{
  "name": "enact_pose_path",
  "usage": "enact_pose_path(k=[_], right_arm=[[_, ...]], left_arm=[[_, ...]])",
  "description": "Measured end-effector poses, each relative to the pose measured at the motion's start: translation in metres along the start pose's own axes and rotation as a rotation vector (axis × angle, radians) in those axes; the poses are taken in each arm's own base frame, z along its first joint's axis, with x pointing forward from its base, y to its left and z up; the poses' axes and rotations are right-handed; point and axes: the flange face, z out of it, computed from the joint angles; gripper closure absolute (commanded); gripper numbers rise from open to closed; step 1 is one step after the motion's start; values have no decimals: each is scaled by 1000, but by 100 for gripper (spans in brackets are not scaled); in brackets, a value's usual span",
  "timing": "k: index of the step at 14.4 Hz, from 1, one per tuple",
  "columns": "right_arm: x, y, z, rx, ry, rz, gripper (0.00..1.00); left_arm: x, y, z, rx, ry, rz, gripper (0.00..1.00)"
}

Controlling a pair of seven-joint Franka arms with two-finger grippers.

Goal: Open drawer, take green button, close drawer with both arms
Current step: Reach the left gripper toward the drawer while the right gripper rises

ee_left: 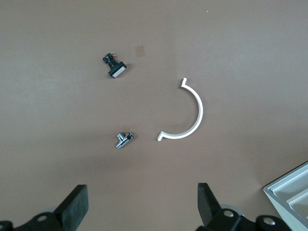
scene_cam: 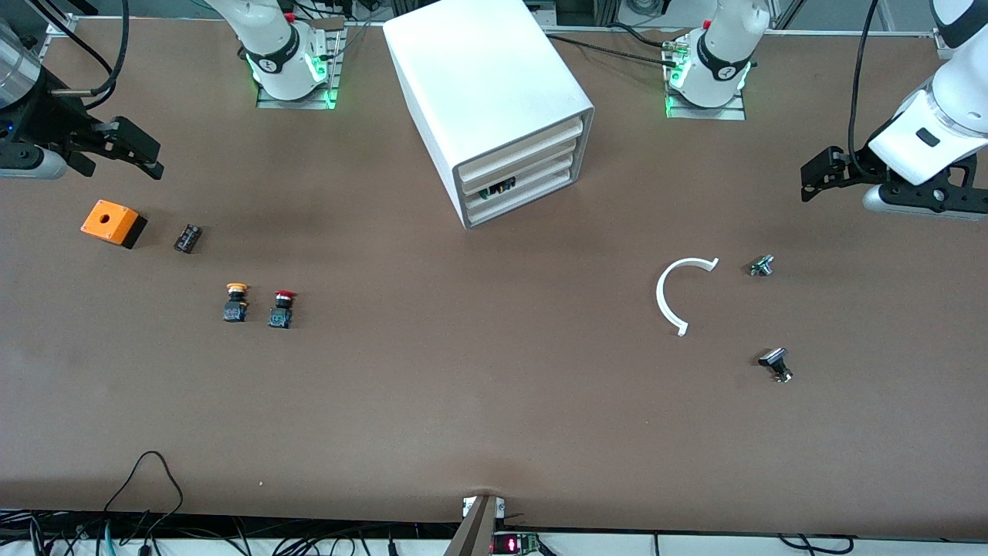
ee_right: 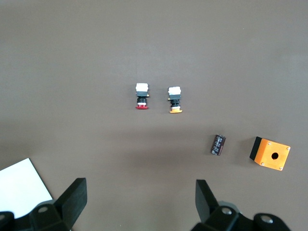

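Front view: white cabinet (scene_cam: 494,100) sits mid-table, all four drawers pushed in; the third drawer (scene_cam: 521,188) down shows something dark with a green spot through its front, maybe the button (scene_cam: 498,188), can't confirm. Left gripper (scene_cam: 822,174) hangs over bare table toward the left arm's end from the cabinet, fingers spread, empty. Right gripper (scene_cam: 131,147) hangs toward the right arm's end from the cabinet, over table near the orange box (scene_cam: 112,222), also spread and empty. Red-capped button (scene_cam: 282,307) and yellow-capped button (scene_cam: 235,301) lie nearer the camera than the cabinet, toward the right arm's end. Risk: grabbing one of these instead of the green one.

Left wrist view: open empty fingers (ee_left: 74,209) above table; white curved piece (ee_left: 185,113), small metal part (ee_left: 122,139) and a flat-capped switch (ee_left: 114,67) lie scattered; cabinet corner (ee_left: 288,192) at the edge. Risk: a drawer front offers little to grip, so a pull may slip or drag the whole light cabinet unless the other arm braces it.

Right wrist view: fingers (ee_right: 72,199) wide apart, nothing held; both wrong buttons, black capacitor (ee_right: 218,144) and orange box are visible. Wrong drawer is another likely slip, as all four look alike.
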Motion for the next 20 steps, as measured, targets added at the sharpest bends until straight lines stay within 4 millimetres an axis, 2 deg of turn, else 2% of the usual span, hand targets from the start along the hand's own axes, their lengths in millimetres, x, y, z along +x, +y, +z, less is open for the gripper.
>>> enact_pose_path(k=[9, 13, 15, 18, 20], right_arm=[[1, 3, 4, -1, -11, 6, 0], [12, 3, 32, -1, -64, 5, 0], [19, 2, 47, 0, -91, 5, 0], [29, 1, 66, 3, -110, 4, 0], [39, 0, 79, 8, -98, 2, 0]], left_arm=[[0, 0, 0, 0, 0, 1, 0], [-2, 3, 2, -3, -18, 5, 0], [-9, 11, 8, -42, -90, 9, 0], [-22, 36, 31, -156, -266, 33, 0], [-22, 52, 50, -256, -356, 63, 0]])
